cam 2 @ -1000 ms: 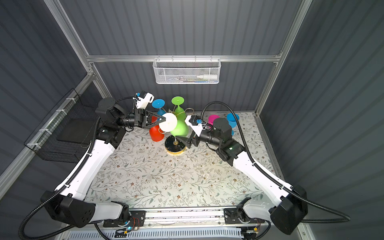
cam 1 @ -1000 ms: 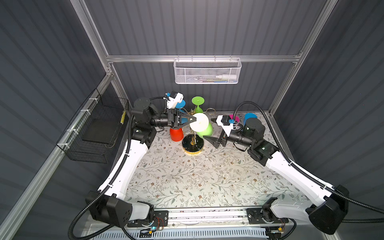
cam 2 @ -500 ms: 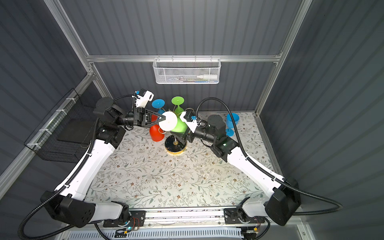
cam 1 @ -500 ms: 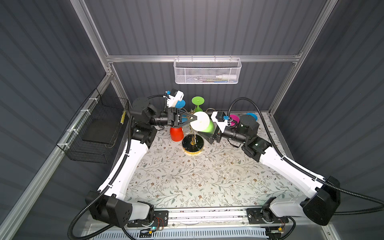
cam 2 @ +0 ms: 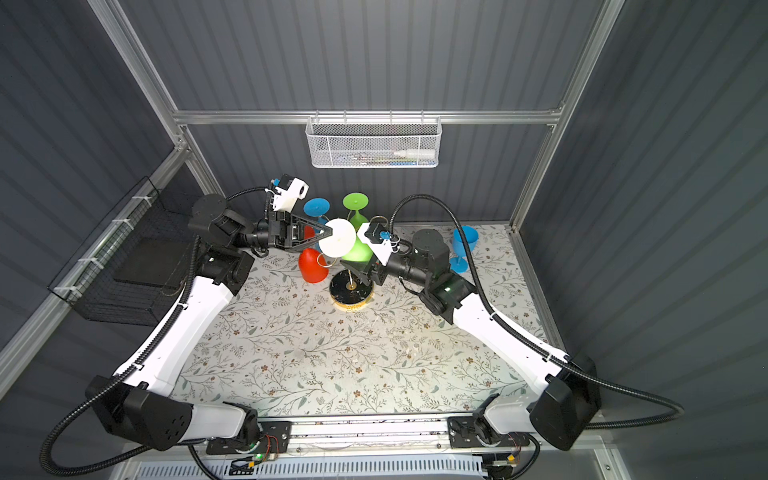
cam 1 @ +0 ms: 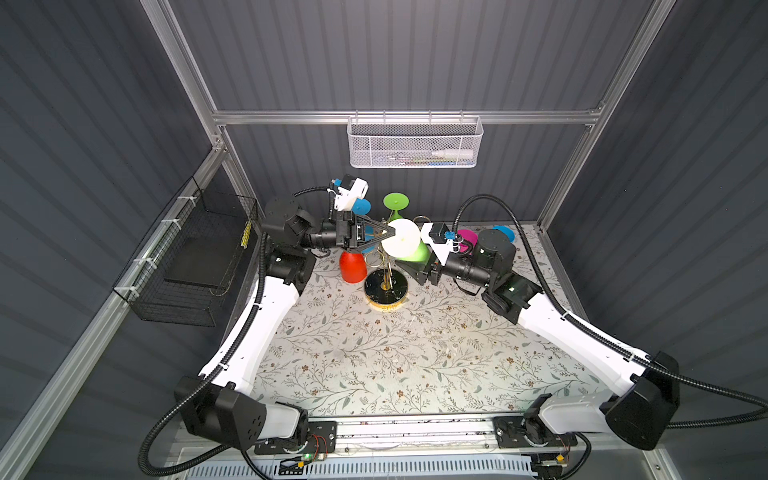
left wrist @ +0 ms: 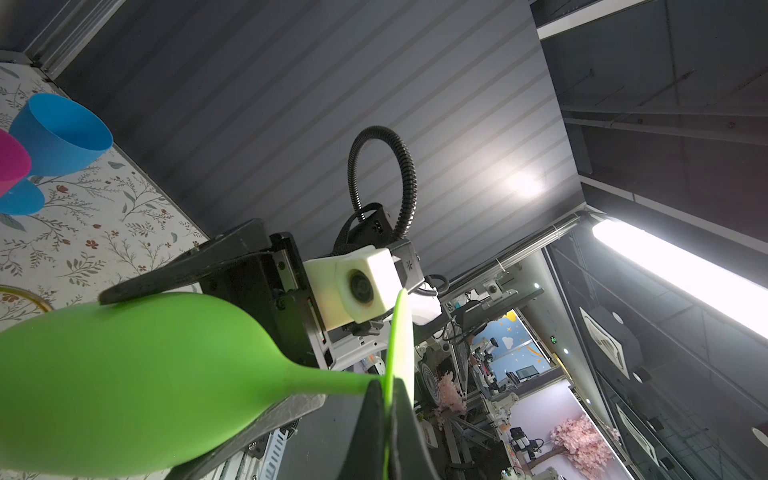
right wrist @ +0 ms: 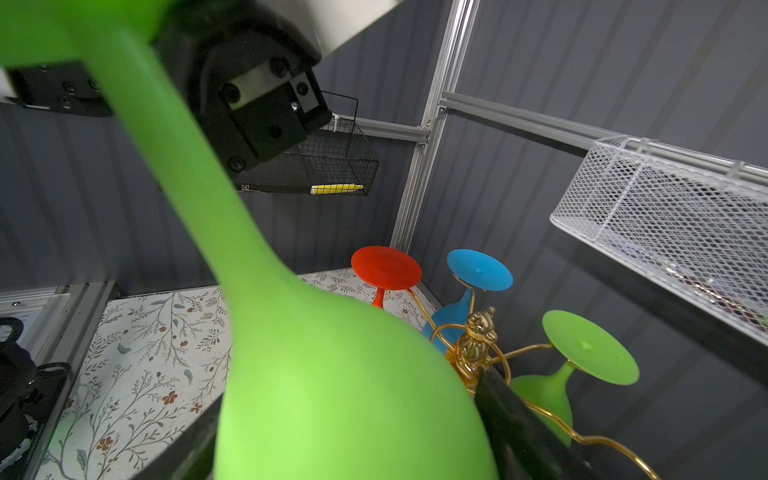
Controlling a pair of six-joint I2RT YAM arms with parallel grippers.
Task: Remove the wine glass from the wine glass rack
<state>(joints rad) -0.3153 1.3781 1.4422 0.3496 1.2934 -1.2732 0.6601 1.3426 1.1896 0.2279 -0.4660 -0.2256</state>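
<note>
Two grippers meet on one glass (cam 1: pixel 401 241) in the upper middle of both top views, just above and right of the rack (cam 1: pixel 386 289). The left gripper (left wrist: pixel 387 386) is pinched tight on the glass's foot, with the disc's edge sandwiched between its fingertips in the left wrist view. The right gripper (right wrist: pixel 353 386) stands wide around the green bowl, one finger (left wrist: pixel 187 270) lying on one side and its mate along the opposite side, both touching it.

The glass is tilted. Its foot points toward the left arm and glares white in the top views; its bowl is lower, toward the right arm. In the right wrist view the bowl sits right beside the rack's gold finial. Whether the stem is in a loop I cannot tell.

The rack stands upright on the floral mat (cam 1: pixel 374 365), its round black base below the glass in the frame. Three more hang bowl-down from its arms: the red glass (right wrist: pixel 385 268), the blue glass (right wrist: pixel 480 270) and the second green glass (right wrist: pixel 590 347).
</note>
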